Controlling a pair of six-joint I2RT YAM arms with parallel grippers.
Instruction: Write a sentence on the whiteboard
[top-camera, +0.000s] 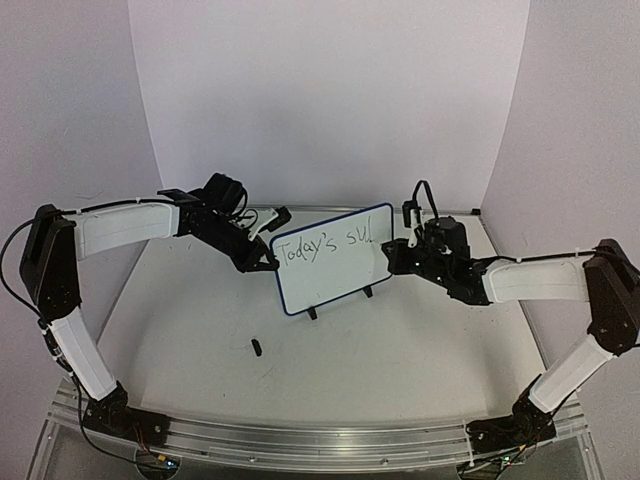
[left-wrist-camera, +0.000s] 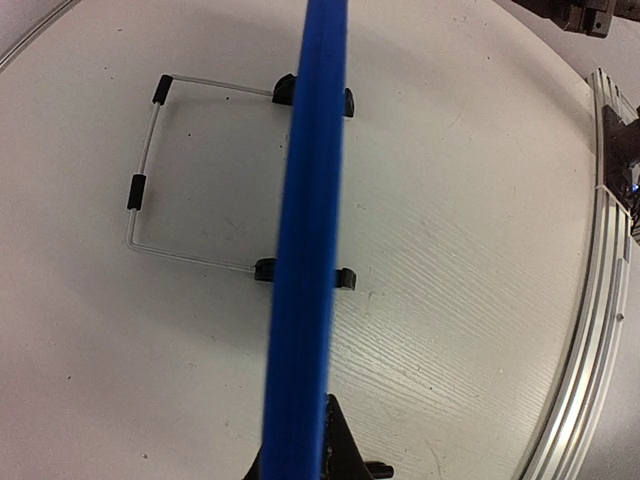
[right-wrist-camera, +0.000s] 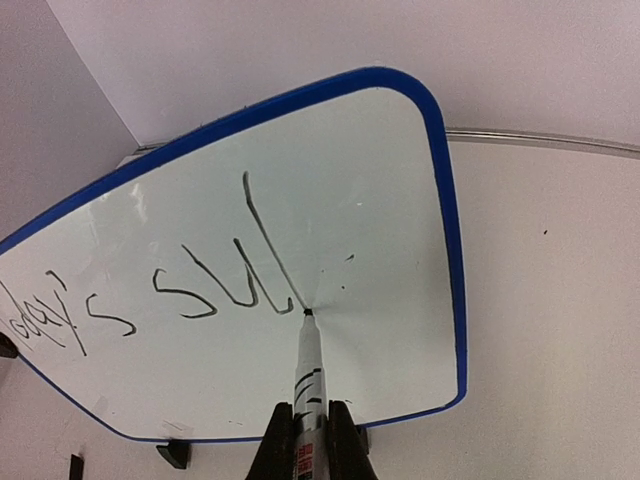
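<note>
The top external camera sits above and behind both arm bases, facing down and forward toward 12 o'clock, far enough off to take in most of the bench (top-camera: 400, 340), both arms and the whiteboard (top-camera: 335, 265) at mid-frame. The left wrist camera looks steeply down at the bench from very near the whiteboard, seeing its blue rim (left-wrist-camera: 305, 250) edge-on from 12 to 6 o'clock, the left fingers (left-wrist-camera: 335, 450) at 6 o'clock. The right wrist camera faces the written side at close range along the marker (right-wrist-camera: 308, 370), the right fingers (right-wrist-camera: 275, 445) at 6 o'clock; all three views share whiteboard and bench.
</note>
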